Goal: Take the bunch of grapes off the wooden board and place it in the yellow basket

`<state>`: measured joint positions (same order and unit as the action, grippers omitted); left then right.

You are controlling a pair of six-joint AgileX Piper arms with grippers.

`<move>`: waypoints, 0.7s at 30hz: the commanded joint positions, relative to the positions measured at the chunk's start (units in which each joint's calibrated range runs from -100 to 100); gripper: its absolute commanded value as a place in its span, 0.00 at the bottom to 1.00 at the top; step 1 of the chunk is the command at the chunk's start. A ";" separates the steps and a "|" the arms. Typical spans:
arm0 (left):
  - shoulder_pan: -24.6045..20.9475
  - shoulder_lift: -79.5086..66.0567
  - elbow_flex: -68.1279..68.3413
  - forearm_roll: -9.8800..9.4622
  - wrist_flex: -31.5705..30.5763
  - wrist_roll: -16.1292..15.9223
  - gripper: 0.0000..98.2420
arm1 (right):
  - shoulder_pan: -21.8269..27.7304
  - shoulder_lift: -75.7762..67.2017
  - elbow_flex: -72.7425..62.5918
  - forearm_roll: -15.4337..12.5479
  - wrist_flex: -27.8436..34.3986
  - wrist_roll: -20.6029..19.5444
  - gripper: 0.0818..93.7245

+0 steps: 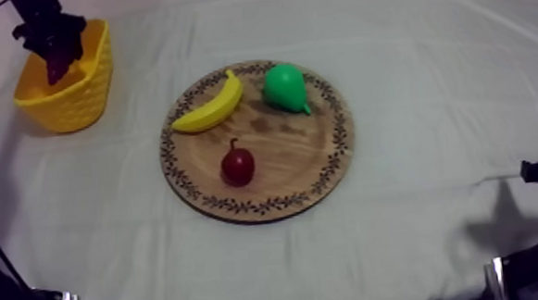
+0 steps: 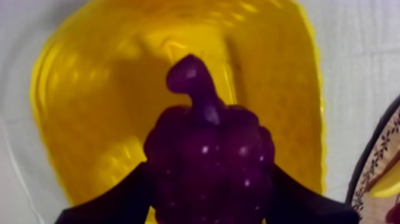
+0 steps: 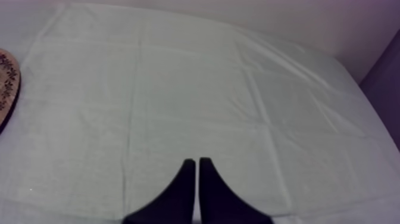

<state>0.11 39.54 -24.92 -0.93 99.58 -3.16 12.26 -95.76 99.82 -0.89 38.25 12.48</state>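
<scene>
Three fruits lie on the board (image 1: pixel 284 174): banana (image 1: pixel 208 106), pear (image 1: pixel 284 87) and small red fruit (image 1: pixel 237 166). Well apart from them, at the table's far left, the left gripper (image 1: pixel 55 52) hangs over the basket (image 1: pixel 82 98). Its fingers (image 2: pixel 113 199) are opening on both sides of the grapes (image 2: pixel 208 161), above the basket's hollow. The right gripper (image 3: pixel 197 162) sits low over bare cloth (image 3: pixel 178 89), fingers together in a narrow wedge, holding nothing.

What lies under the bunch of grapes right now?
The open inside of the yellow basket, seen past the bunch of grapes in the left gripper. The grapes hide part of its floor.
</scene>
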 commanded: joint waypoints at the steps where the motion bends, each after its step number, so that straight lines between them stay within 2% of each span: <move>1: -0.03 0.48 -0.16 0.09 0.13 1.68 0.73 | -0.01 0.01 -0.05 -0.01 -0.02 0.00 0.00; 7: -0.47 1.50 -0.42 0.16 0.17 5.16 0.87 | -0.01 0.01 -0.05 -0.01 -0.02 0.00 0.00; 14: -1.22 0.33 0.26 0.01 0.18 7.19 0.94 | -0.01 0.01 -0.05 -0.01 -0.02 0.00 0.00; 18: -1.21 -2.48 0.83 -0.43 0.09 7.68 0.94 | -0.01 0.01 -0.05 -0.01 -0.02 0.00 0.00; 21: -0.81 -6.14 2.19 -1.57 -1.01 8.06 0.88 | -0.01 0.01 -0.05 -0.01 -0.02 0.00 0.00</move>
<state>-0.78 35.25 -23.24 -2.23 99.18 4.86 12.26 -95.76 99.82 -0.89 38.25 12.49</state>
